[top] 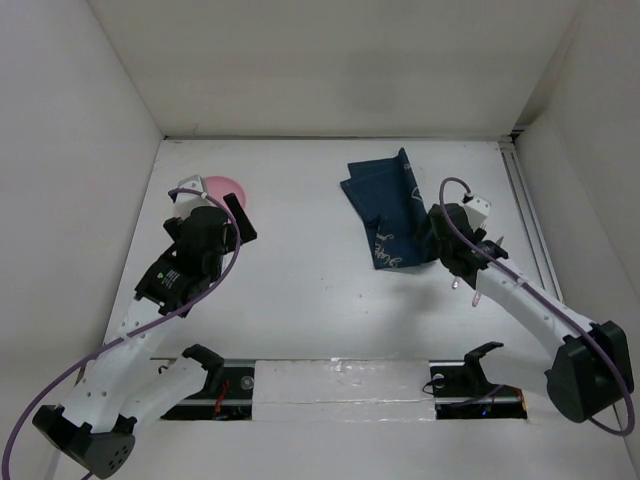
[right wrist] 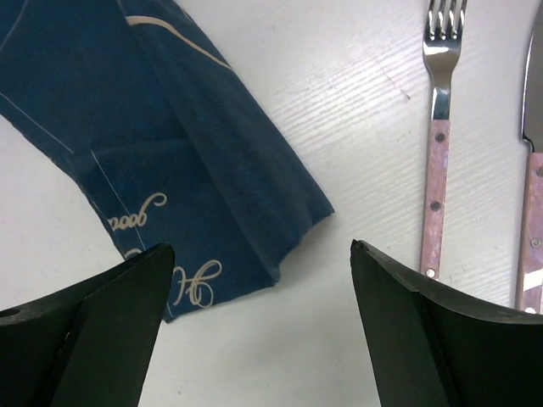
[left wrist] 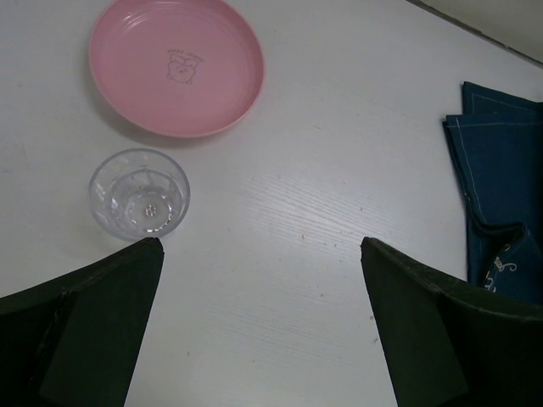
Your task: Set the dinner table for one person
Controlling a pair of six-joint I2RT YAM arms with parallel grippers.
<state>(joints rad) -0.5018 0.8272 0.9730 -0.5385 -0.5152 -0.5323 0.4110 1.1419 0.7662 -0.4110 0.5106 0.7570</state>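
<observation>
The white counter (top: 330, 300) fills the scene from the arm bases at the near edge out to the far wall, and everything else lies on it. A navy cloth (right wrist: 161, 144) with pale script lettering sits far and right of centre, loosely folded with one flap turned over. A pink plate (left wrist: 176, 66) with a small drawing in its middle lies far left, upright and with nothing on it.

The left hand (left wrist: 260, 254) hangs above bare counter near the plate, released, its fingers spread wide around nothing. The right hand (right wrist: 263, 254) hangs over the near right corner of the cloth, also released and gripping nothing.

A clear glass (left wrist: 140, 193) stands just beside the plate on its near side, not touching it. Right of the cloth a fork (right wrist: 439, 144) and a knife (right wrist: 533, 212), both with pinkish riveted handles, lie side by side; the knife is cut off by the frame edge.
</observation>
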